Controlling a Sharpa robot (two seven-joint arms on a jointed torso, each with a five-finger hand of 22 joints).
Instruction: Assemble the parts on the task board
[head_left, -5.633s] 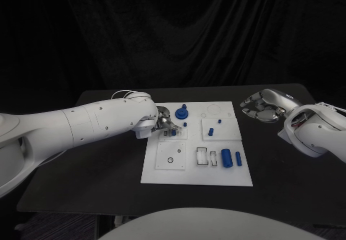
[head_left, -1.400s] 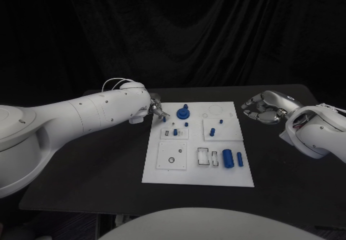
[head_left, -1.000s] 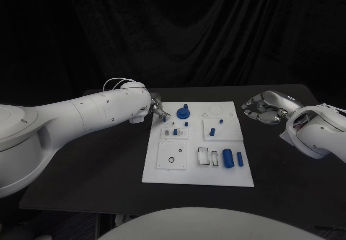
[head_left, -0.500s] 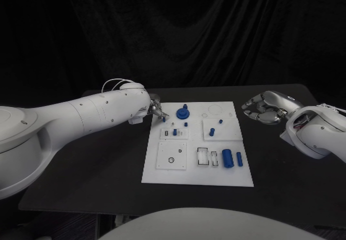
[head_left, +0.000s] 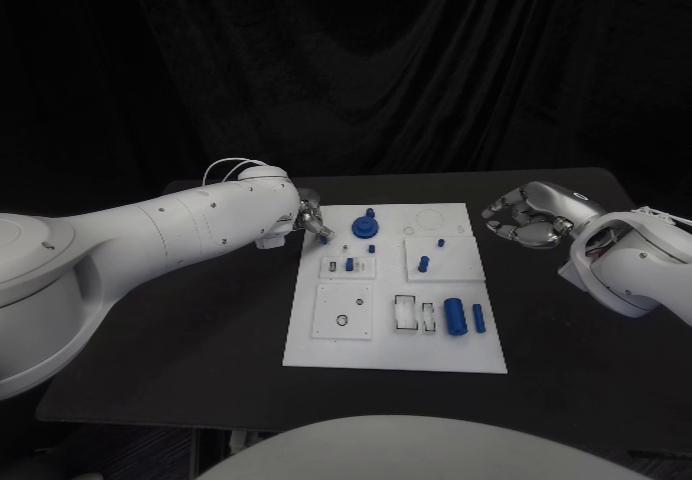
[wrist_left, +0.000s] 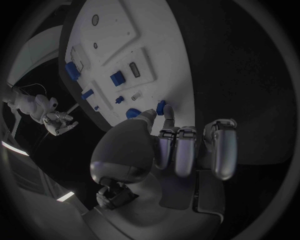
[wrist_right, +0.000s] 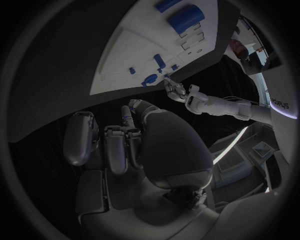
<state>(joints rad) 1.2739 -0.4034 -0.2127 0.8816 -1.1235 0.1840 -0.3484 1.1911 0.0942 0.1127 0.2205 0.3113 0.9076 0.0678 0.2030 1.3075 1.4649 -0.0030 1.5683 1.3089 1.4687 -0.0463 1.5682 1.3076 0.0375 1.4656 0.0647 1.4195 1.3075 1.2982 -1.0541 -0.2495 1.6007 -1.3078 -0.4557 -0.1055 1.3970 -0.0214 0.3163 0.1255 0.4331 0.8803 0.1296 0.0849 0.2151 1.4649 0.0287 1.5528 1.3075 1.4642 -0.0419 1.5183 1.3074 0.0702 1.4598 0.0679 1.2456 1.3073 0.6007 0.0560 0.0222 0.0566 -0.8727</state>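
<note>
we see left robot hand (wrist_left: 181, 145) pinching a small blue part (wrist_left: 161, 106) over task board (head_left: 346, 345) far-left corner in wrist view, head view hides pinch, right robot hand (head_left: 522, 217) curled empty off the board's right

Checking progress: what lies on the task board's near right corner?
On the task board, a thick blue cylinder and thin blue peg lie beside white slots; anything beneath them is covered.

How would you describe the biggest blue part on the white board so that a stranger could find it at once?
Start at the white task board in the middle of the black table. Go to its near right corner, where two blue pieces lie side by side. The one you want is the fat blue cylinder, lying on its side; the slim blue rod to its right is much thinner.
</note>
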